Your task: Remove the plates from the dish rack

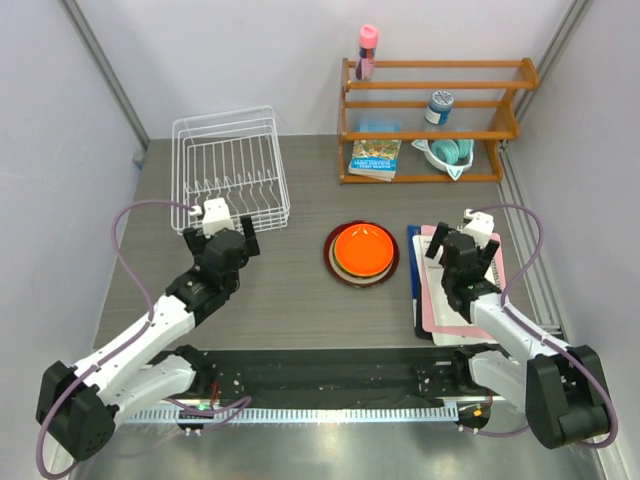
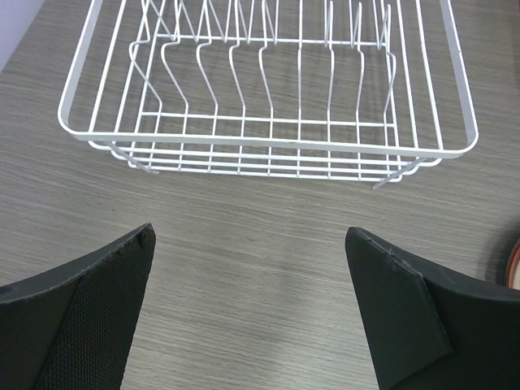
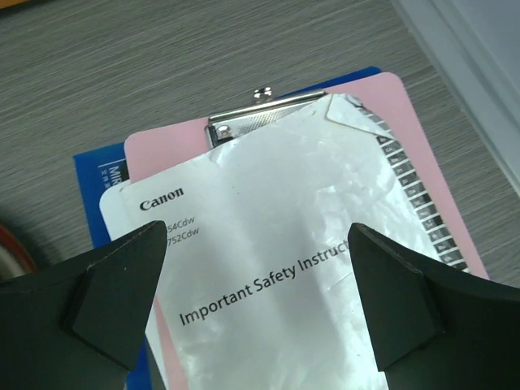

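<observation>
The white wire dish rack (image 1: 230, 170) stands at the back left with no plates in it; the left wrist view shows its bare prongs (image 2: 268, 138). The plates lie stacked at the table's middle: the orange plate (image 1: 362, 248) on top, a thin lime green edge under it, and a dark red rim (image 1: 329, 255) outermost. My left gripper (image 1: 219, 233) is open and empty just in front of the rack (image 2: 250, 236). My right gripper (image 1: 463, 246) is open and empty above a clipboard (image 3: 257, 231).
A pink clipboard (image 1: 440, 315) holding a white Canon sheet (image 3: 284, 211) lies on a blue book (image 3: 89, 171) at the right. An orange wooden shelf (image 1: 430, 120) at the back holds a teal dish (image 1: 448, 152), a book, a jar and a pink bottle.
</observation>
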